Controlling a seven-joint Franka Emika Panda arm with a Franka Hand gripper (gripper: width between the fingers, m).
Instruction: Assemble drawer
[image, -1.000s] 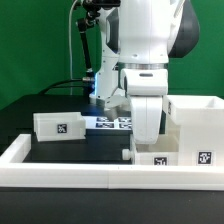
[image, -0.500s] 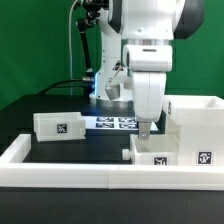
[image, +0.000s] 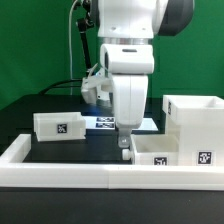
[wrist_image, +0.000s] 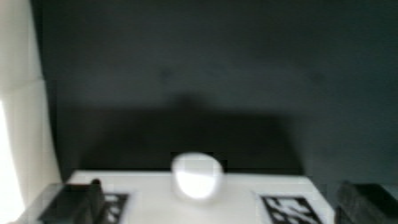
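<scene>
Green backdrop and a black table (image: 70, 148) fill the exterior view, with a long white rail (image: 70, 172) edging the table's near side. The arm (image: 128, 50) stands mid-frame, its wrist pointing straight down.

The drawer kit lies in three pieces. The tall case (image: 196, 112) stands upright at the exterior view's right, its open top facing up. One low tray (image: 150, 152) sits against the case's lower part on the exterior view's left side, a square tag on its front wall; I cannot tell from here whether it is partly slid into the case or only butted against it. The other low tray (image: 58, 126) rests well apart at the exterior view's left, tag facing the camera.

The marker board (image: 104, 123) lies flat on the table behind the arm, between the two trays.

The jaws hang low, just beside the near tray's corner on the exterior view's left; I cannot tell whether they touch it. On the wrist view the two dark fingers (wrist_image: 71, 205) stand wide apart with nothing gripped, so I read the jaws as released. Between them I see the near tray (wrist_image: 258, 188) and bare black table beyond it. A small white rounded knob sticks out from the tray.
</scene>
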